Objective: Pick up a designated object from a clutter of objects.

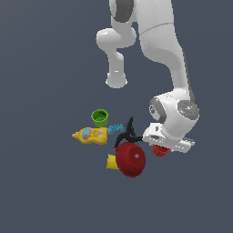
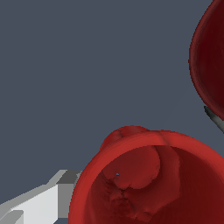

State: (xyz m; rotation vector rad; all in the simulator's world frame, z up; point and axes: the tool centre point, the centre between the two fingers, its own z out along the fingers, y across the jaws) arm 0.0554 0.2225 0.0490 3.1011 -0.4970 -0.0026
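The small red cup sits just under my gripper at the exterior view's right end of the clutter. In the wrist view the red cup fills the lower part of the picture, its open mouth facing the camera. One grey-white finger lies against the cup's outer wall. The other finger is hidden, so whether the jaws press on the cup is unclear. The large red bowl stands close beside the cup, toward the exterior view's left, and shows as a dark red curve in the wrist view.
A black clamp leans behind the bowl. A blue brick, a yellow bottle and a green cup lie further to the exterior view's left. A yellow piece pokes out beside the bowl.
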